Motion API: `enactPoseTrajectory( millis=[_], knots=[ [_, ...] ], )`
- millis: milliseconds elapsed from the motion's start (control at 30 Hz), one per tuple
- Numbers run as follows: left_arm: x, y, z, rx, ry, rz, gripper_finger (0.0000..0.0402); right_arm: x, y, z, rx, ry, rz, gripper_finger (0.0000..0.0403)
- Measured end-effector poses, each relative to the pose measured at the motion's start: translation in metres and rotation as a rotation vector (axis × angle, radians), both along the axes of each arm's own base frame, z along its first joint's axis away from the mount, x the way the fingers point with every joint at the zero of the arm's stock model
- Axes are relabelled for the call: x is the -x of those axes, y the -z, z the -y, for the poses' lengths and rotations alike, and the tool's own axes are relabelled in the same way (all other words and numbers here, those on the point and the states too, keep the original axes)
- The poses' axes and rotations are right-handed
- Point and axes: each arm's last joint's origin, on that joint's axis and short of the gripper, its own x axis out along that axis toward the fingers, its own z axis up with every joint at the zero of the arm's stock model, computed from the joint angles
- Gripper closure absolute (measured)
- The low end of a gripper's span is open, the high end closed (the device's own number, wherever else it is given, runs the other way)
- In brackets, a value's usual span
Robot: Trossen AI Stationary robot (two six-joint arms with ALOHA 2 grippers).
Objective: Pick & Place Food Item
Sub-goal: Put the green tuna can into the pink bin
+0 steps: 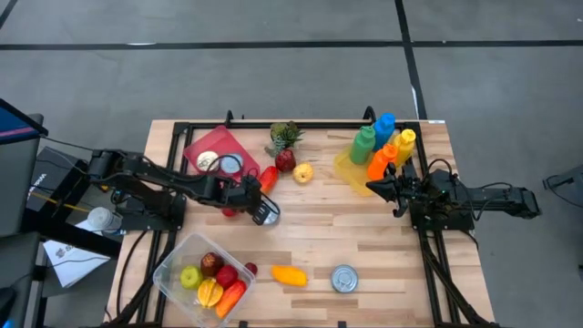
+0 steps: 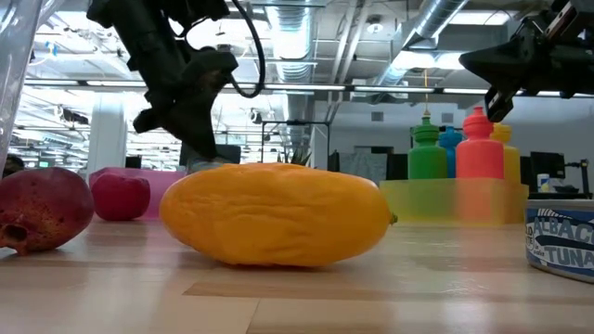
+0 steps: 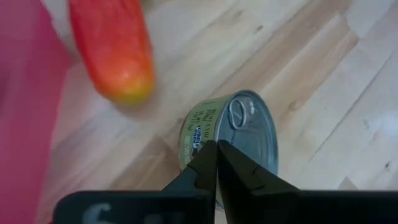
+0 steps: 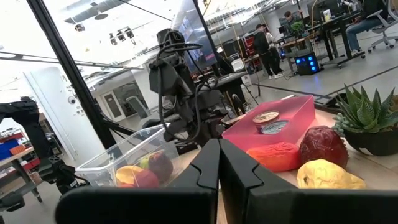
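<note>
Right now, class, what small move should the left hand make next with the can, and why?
Probably keep its fingers shut first. The left hand holds the can by its edge in the air near the orange-red pepper, so open fingers would let go of it. The right hand waits shut by the bottles.

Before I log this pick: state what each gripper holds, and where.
Left gripper holds a can in the air; right gripper is shut, empty.

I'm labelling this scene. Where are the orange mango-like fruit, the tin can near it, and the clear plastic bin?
orange fruit (image 1: 289, 275), high view, middle of its skin
tin can (image 1: 343, 279), high view, centre of its lid
clear plastic bin (image 1: 169, 258), high view, its upper rim
</note>
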Motion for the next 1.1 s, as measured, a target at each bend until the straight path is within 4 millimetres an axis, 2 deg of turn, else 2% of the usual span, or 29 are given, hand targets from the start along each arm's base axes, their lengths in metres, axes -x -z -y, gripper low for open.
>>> enactPoseTrajectory(
  millis=[367,600,867,1100],
  knots=[
    [0.018,-0.023,-0.014,-0.02,-0.056,0.031,0.0401,0.0,0.0,0.0,0.0,0.0,0.0,0.0403],
    [0.037,-0.041,-0.029,-0.036,-0.125,0.049,0.0401,0.0,0.0,0.0,0.0,0.0,0.0,0.0403],
    [0.078,-0.067,-0.049,-0.066,-0.246,0.057,0.0401,0.0,0.0,0.0,0.0,0.0,0.0,0.0403],
    [0.114,-0.073,-0.058,-0.084,-0.33,-0.049,0.0401,0.0,0.0,0.0,0.0,0.0,0.0,0.0403]
  ],
)
